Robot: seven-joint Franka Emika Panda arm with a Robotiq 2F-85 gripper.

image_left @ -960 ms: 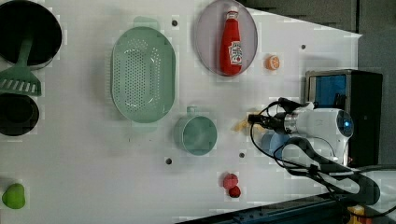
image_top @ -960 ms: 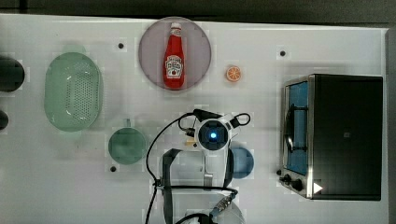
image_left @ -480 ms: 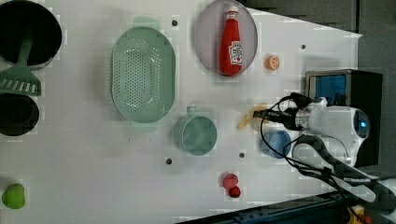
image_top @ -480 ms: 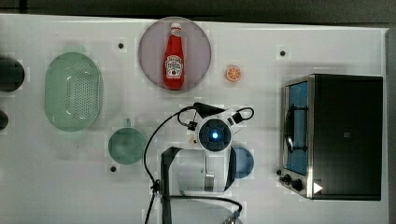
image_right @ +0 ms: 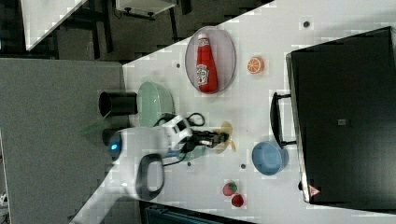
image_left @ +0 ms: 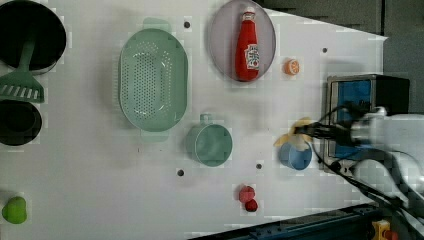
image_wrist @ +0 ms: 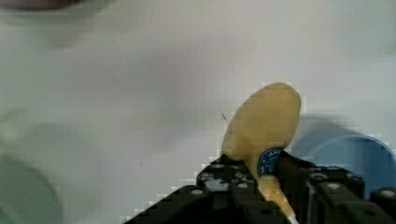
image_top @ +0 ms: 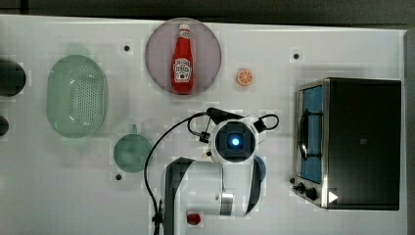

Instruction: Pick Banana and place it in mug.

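The pale yellow Banana (image_wrist: pixel 266 121) is pinched between my gripper's (image_wrist: pixel 261 173) black fingers, so the gripper is shut on it. In the left view the gripper (image_left: pixel 306 131) holds the Banana (image_left: pixel 294 134) just over the far rim of the blue cup (image_left: pixel 296 155). The right view shows the Banana (image_right: pixel 227 134) at the tip of the gripper (image_right: pixel 221 138). The teal mug (image_left: pixel 210 145) stands upright to the left view's left of the gripper, apart from it. In the top view the mug (image_top: pixel 132 152) sits left of the arm's wrist (image_top: pixel 235 142).
A ketchup bottle (image_top: pixel 182 61) lies on a grey plate. An orange slice (image_top: pixel 244 77), a toaster oven (image_top: pixel 350 142) and a pale-green basket (image_top: pixel 76 95) stand around. Two red berries (image_left: pixel 248 197) lie near the front edge in the left view.
The fingers have closed on the Banana. The gripper has lifted it almost straight up.
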